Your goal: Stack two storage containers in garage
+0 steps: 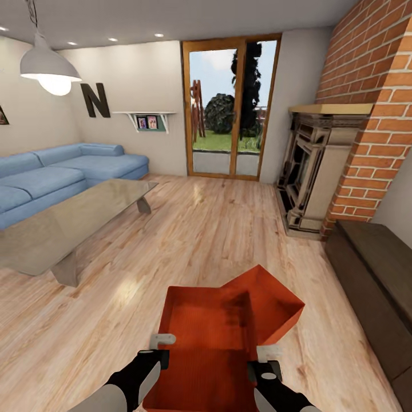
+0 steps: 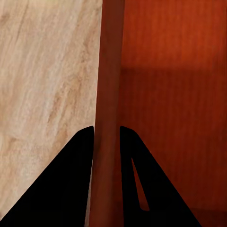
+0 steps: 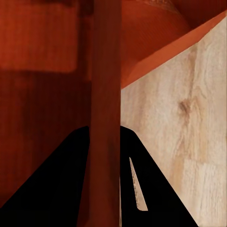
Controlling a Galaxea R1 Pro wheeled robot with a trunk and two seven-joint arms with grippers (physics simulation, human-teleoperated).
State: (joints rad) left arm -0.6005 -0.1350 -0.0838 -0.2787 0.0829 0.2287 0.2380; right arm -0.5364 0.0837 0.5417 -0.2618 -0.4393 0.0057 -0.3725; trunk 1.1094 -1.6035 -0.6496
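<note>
Two storage containers (image 1: pixel 229 332) are sitting askew and partly overlapping in front of you, the upper one (image 1: pixel 194 355) held between your arms above the light wood plank floor (image 1: pixel 200 240) of the living room, the lower one (image 1: pixel 274 306) jutting out toward the right. Your left gripper (image 2: pixel 107 142) is pinching the upper bin's left wall (image 2: pixel 109 85), one finger on each side. Your right gripper (image 3: pixel 105 142) is clamping its right wall (image 3: pixel 106 71) the same way. Farther right, you are facing the brick chimney (image 1: pixel 372 103) and the dark cabinet (image 1: pixel 377 274).
</note>
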